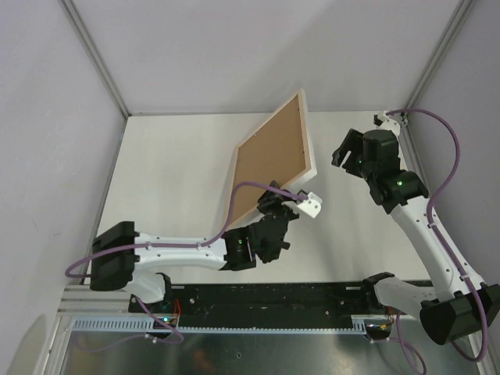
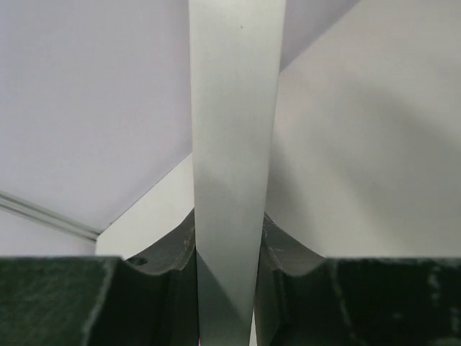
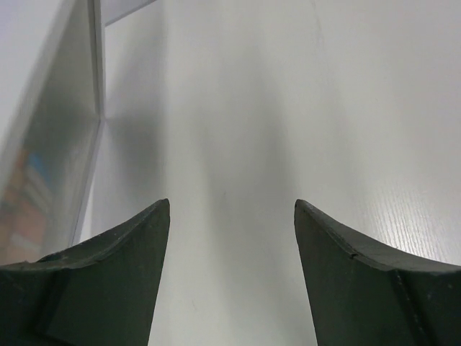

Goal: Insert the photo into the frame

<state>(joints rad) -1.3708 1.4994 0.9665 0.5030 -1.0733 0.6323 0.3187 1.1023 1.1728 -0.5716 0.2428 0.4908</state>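
Brown backing board (image 1: 269, 160) fills the back of the frame (image 1: 309, 137), which the left end effector (image 2: 229, 268) pinches by its thin edge and holds tilted up over the desk (image 1: 172, 164). The right end effector (image 3: 232, 238) hangs spread and empty near it, where a blur of orange and blue behind the front is probably the photo (image 3: 25, 198). Insertion looks done; laying the frame down seems to be what is left.

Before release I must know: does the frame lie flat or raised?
Raised and tilted. The left gripper clamps the frame by one edge, and the top view shows it slanting. Whether a corner touches the table, cannot tell.
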